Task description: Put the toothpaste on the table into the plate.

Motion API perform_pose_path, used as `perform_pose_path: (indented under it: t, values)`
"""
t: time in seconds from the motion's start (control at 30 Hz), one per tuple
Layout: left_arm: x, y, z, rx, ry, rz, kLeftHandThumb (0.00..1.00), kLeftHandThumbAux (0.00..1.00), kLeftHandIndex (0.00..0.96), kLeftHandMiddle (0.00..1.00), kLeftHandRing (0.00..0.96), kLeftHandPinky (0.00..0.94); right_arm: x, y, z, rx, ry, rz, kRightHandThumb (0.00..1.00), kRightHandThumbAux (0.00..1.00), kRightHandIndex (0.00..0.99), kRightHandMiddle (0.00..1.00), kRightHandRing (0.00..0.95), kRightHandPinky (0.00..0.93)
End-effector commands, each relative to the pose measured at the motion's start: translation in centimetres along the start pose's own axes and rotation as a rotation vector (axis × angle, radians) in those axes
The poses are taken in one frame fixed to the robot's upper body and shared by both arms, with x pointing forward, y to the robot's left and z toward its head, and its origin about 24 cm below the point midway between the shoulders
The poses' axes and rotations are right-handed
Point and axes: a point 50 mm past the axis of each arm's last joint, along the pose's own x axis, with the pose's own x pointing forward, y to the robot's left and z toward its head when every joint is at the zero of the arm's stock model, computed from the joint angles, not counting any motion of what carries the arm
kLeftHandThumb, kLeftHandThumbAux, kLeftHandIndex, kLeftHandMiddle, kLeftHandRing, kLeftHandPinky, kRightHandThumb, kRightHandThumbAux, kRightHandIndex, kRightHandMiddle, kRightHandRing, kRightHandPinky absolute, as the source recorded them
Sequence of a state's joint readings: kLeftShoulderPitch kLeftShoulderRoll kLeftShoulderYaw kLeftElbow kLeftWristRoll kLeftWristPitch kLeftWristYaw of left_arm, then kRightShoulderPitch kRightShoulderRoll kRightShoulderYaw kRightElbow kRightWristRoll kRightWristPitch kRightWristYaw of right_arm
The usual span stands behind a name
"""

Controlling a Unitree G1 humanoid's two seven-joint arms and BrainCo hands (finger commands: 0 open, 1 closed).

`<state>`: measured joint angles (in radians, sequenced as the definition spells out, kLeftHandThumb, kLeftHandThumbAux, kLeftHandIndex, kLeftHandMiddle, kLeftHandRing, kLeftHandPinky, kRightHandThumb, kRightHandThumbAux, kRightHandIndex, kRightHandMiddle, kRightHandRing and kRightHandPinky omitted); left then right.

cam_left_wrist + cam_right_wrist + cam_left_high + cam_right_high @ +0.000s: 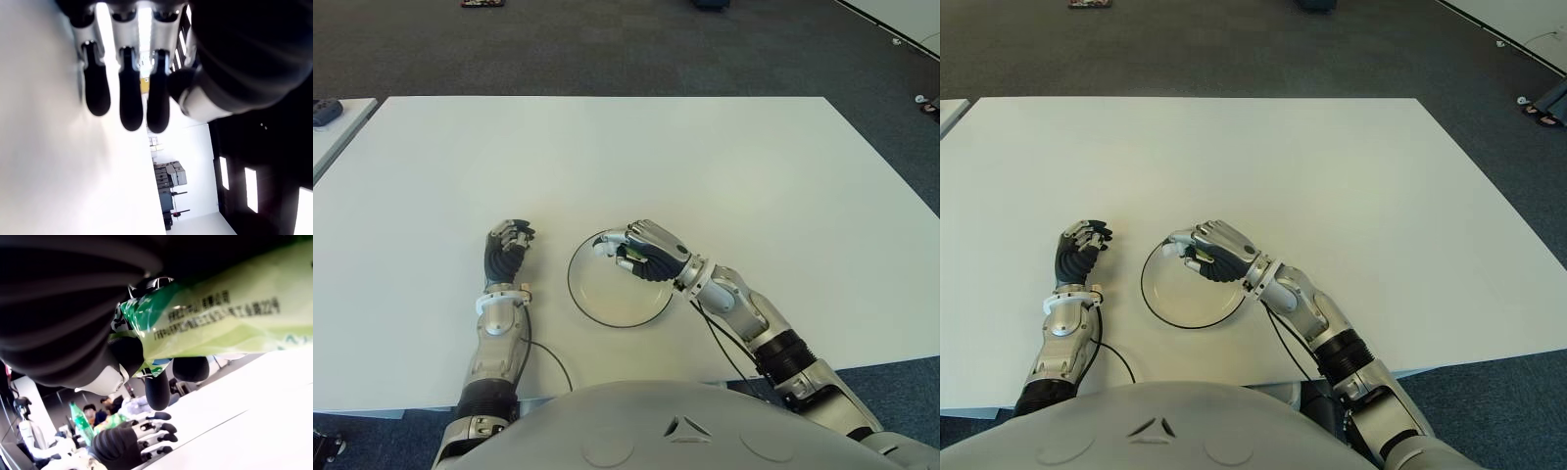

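Right hand (641, 251) has its fingers curled around the 1 green toothpaste tube (230, 318), holding it over the far edge of the 1 plate (592, 305) on the white table (626, 157). Left hand (508, 245) sits just left of the plate, fingers curled, holding nothing.

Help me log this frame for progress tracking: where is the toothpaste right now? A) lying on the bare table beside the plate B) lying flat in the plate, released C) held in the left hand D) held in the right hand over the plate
D: the right hand is closed around the green toothpaste above the plate, while the left hand beside the plate holds nothing.
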<state>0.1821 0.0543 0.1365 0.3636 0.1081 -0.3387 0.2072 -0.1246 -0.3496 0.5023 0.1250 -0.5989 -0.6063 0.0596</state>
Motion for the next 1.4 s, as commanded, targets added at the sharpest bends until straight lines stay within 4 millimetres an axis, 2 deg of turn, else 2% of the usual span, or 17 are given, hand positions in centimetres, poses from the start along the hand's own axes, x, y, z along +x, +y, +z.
perform_pose_path:
  t: [0.03,0.37,0.5,0.63,0.77,0.8,0.83,0.9,1.0,1.2,1.4]
  values:
    - [-1.2,-0.1,-2.0,-0.005,0.121,0.017,0.703,0.722,0.427,0.482,0.493,0.482,0.3,0.4,-0.4,-0.022,0.025,0.058,0.849,0.677,0.423,0.591,0.865,0.872]
    - [-1.2,-0.2,-1.9,0.016,0.12,0.025,0.704,0.722,0.428,0.494,0.503,0.494,0.4,1.3,-0.9,-0.035,0.102,0.13,0.848,0.678,0.421,0.599,0.843,0.831]
    - [-1.2,-0.2,-2.0,0.027,0.14,0.025,0.704,0.722,0.428,0.493,0.501,0.487,0.4,1.4,-0.9,-0.062,0.111,0.146,0.845,0.675,0.44,0.512,0.803,0.785]
    - [-1.2,-0.1,-2.0,0.021,0.152,0.033,0.703,0.723,0.427,0.483,0.492,0.48,0.4,1.4,-0.9,-0.08,0.114,0.151,0.842,0.674,0.437,0.495,0.728,0.705]
    - [-1.2,-0.1,-2.0,0.014,0.152,0.038,0.702,0.723,0.426,0.475,0.486,0.478,0.3,1.4,-0.8,-0.098,0.115,0.164,0.826,0.688,0.383,0.499,0.556,0.564]
    - [-1.2,0.0,-2.0,0.013,0.151,0.038,0.702,0.723,0.427,0.474,0.486,0.479,0.3,1.4,-0.8,-0.104,0.115,0.172,0.776,0.7,0.391,0.433,0.475,0.485]
    - [-1.2,0.0,-2.0,0.014,0.15,0.04,0.702,0.723,0.427,0.474,0.486,0.48,0.3,1.4,-0.8,-0.117,0.116,0.185,0.758,0.704,0.394,0.41,0.446,0.457]
    - [-1.2,0.0,-2.1,0.016,0.152,0.043,0.702,0.723,0.427,0.474,0.486,0.481,0.3,1.4,-0.8,-0.139,0.116,0.205,0.575,0.676,0.276,0.323,0.336,0.34]
    - [-1.2,0.0,-2.1,0.022,0.157,0.046,0.702,0.722,0.427,0.476,0.486,0.483,0.3,1.3,-0.9,-0.173,0.117,0.223,0.47,0.68,0.193,0.241,0.241,0.243]
    - [-1.2,-0.1,-2.1,0.02,0.153,0.042,0.703,0.722,0.428,0.483,0.488,0.489,0.4,1.2,-0.9,-0.219,0.109,0.211,0.357,0.7,0.12,0.142,0.141,0.157]
    - [-1.2,-0.1,-2.1,-0.011,0.161,0.044,0.702,0.721,0.428,0.479,0.487,0.482,0.4,0.9,-0.8,-0.221,0.096,0.159,0.327,0.713,0.095,0.082,0.082,0.11]
